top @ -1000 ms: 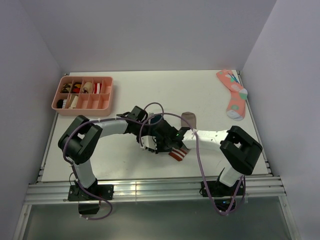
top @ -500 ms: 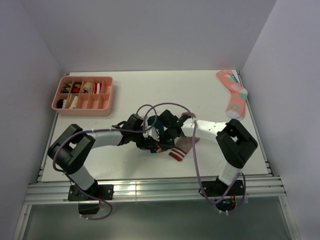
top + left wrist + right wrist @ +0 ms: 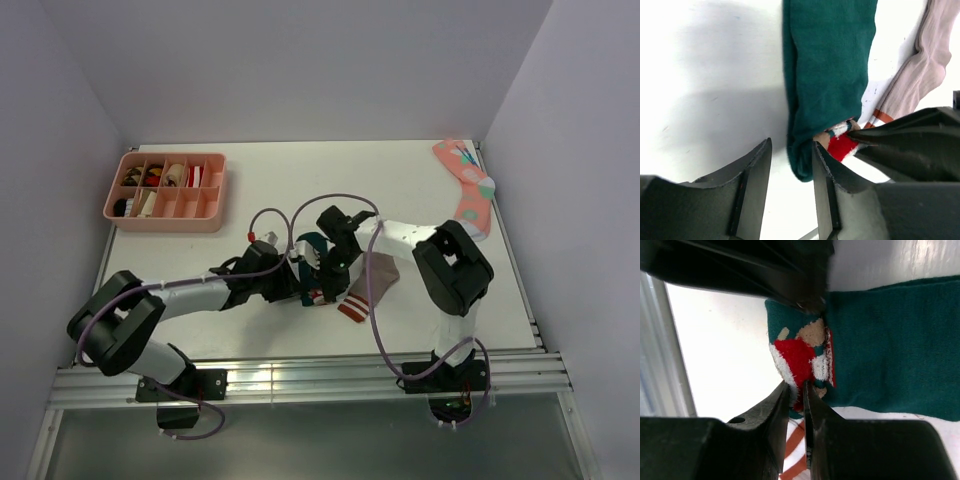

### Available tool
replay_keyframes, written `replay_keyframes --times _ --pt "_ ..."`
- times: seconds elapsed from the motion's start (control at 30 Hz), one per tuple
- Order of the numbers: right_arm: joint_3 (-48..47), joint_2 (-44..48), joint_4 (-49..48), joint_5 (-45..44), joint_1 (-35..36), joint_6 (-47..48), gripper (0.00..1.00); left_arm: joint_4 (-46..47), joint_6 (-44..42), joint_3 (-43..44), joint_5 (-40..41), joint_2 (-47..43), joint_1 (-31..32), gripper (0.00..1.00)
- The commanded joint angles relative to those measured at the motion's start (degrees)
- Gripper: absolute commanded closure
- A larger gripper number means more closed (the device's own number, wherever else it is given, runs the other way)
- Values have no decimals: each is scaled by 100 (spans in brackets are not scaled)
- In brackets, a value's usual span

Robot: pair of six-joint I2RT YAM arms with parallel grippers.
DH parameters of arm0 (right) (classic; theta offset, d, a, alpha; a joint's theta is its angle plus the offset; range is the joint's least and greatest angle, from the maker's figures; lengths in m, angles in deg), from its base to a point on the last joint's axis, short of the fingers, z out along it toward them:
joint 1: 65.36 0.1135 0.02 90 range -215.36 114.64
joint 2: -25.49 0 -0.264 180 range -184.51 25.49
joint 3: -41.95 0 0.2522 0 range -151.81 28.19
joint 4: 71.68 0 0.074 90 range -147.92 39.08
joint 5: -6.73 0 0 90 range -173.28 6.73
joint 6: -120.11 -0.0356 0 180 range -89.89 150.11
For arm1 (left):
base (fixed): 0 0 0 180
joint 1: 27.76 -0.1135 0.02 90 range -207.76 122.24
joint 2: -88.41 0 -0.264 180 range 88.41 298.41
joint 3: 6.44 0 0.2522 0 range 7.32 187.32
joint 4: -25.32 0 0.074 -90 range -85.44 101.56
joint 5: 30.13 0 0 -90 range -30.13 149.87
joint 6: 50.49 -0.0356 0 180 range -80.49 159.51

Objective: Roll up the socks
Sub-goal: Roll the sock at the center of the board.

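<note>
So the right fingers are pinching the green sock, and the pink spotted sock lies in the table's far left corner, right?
No: the pink spotted sock lies in the far right corner, as the top view shows. The right fingers do pinch the green sock.

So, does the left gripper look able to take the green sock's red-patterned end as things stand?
Probably yes: the left gripper stands open with the green sock end between its fingers. The right gripper, pinched on that same end, crowds it.

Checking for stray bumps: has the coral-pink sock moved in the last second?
No. The coral-pink sock lies where it did, at the far right corner of the table.
</note>
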Motion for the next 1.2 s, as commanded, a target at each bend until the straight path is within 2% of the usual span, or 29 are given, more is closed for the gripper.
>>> replay_keyframes --times 0.0,0.17,0.27,0.47,0.5,0.6,0.77,0.97,1.17 --pt "-386 -406 724 64 -154 -181 79 282 -76 -250 660 -643 238 55" --pt "-827 -881 1243 353 -321 -234 80 843 -515 -681 1030 -1164 370 52" --pt "-1091 -1135 1542 424 -452 -295 80 1485 -875 -1094 1214 -1419 467 52" --pt "-1364 -1531 1877 635 -646 -313 80 3329 -1622 -2085 1373 -1525 695 52" --pt "-1390 -1558 1903 609 -672 -321 80 3906 -1702 -2201 1356 -1507 722 52" --pt "-1408 -1672 1991 618 -681 -269 80 4578 -1974 -2483 1127 -1455 775 48" --pt "-1548 -1891 2158 591 -681 -199 80 4660 -2615 -2037 495 -1165 775 44" --pt "-1742 -2050 2378 679 -716 -198 80 4151 -3195 -1395 -112 -507 775 42" --pt "-1733 -2076 2343 627 -769 -286 80 4097 -3363 -1156 -543 65 775 40"
